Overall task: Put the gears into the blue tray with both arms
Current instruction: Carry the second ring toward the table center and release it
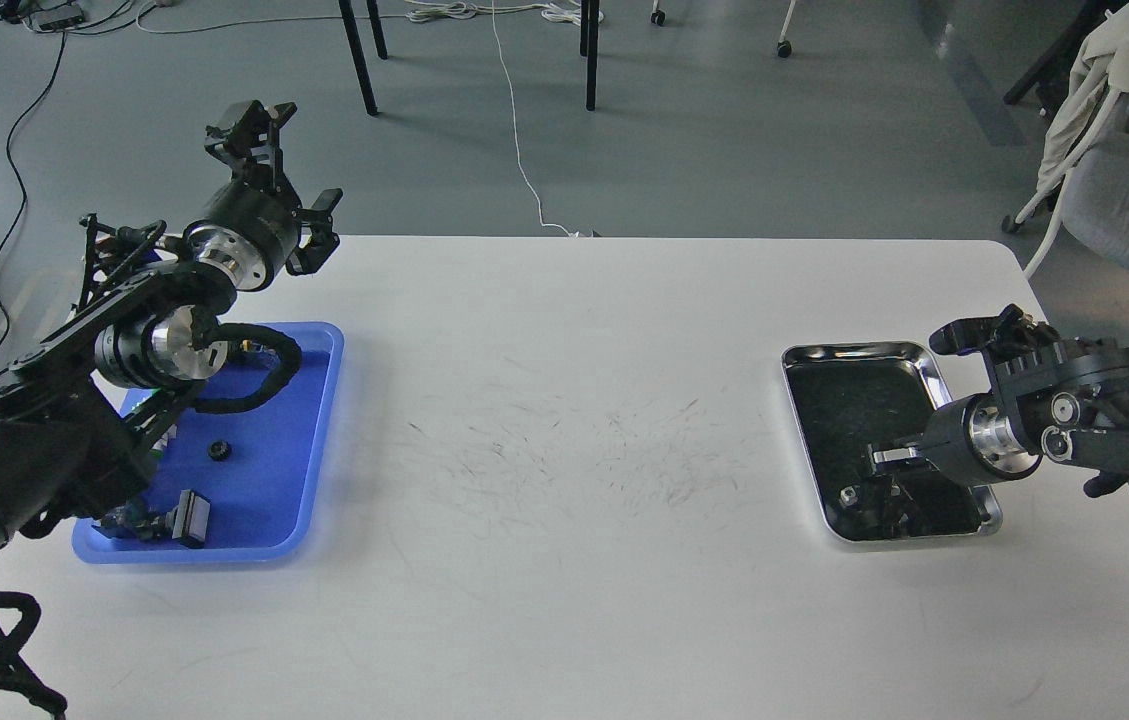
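One gear (pixel 218 450), a tiny black ring, lies inside the blue tray (pixel 309 440) at the table's left. My left gripper (pixel 289 165) is raised above the tray's far end, past the table's back edge, open with nothing in it. My left arm hides part of the tray. At the right, my right gripper (pixel 886 460) reaches low into the steel tray (pixel 859 352). It is dark against the mirror surface and its fingers cannot be told apart. A small bright reflection shows in the steel just left of it.
A dark boxy part (pixel 189 516) sits at the blue tray's near end. The white table (pixel 564 400) has scuff marks in its middle. Table legs and cables are on the floor behind, and a chair (pixel 1124 190) stands at the far right.
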Controlling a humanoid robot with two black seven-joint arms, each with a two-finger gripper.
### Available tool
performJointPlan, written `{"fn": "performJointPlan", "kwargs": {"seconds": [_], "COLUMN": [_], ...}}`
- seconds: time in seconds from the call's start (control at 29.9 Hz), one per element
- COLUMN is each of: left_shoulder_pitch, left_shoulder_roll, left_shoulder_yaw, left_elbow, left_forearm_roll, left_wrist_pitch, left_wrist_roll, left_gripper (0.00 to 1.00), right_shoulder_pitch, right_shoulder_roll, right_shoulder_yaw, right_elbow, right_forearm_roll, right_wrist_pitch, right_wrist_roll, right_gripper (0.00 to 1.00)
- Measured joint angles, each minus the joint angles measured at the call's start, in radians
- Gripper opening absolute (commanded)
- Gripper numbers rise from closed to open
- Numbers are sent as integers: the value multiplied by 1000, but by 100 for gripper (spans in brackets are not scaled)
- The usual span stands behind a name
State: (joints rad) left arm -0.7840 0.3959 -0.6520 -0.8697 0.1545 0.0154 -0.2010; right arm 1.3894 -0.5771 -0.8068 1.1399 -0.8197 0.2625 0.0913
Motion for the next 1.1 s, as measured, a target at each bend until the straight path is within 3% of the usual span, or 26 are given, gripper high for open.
{"fn": "performJointPlan", "kwargs": {"seconds": [0.27, 0.5, 0.67, 0.8, 0.94, 1.1], "left_shoulder_pitch": [0, 0, -1, -2, -2, 1], "left_shoulder_roll": [2, -2, -3, -4, -8, -3], "left_shoulder_yaw": [0, 0, 0, 0, 0, -3], "left_elbow": [1, 2, 2, 2, 2, 1], "left_forearm_roll": [1, 1, 1, 1, 1, 1], "left_wrist_pitch": [0, 0, 7, 11, 12, 12], "left_wrist_roll": [0, 3, 2, -1, -3, -4], "left_gripper": [97, 98, 98, 98, 98, 98], "right_shoulder_pitch": [193, 255, 120, -52, -182, -241], "right_shoulder_roll": [-24, 119, 341, 525, 573, 577], "right_shoulder_yaw": [14, 210, 359, 434, 449, 458], "right_elbow": [95, 129, -39, -247, -404, -383], "right_forearm_roll": [56, 483, 643, 666, 667, 667], "right_wrist_pitch": [-5, -20, -65, -79, -84, -104], "right_wrist_roll": [11, 45, 95, 107, 108, 107], "right_gripper": [1, 2, 2, 2, 2, 2]}}
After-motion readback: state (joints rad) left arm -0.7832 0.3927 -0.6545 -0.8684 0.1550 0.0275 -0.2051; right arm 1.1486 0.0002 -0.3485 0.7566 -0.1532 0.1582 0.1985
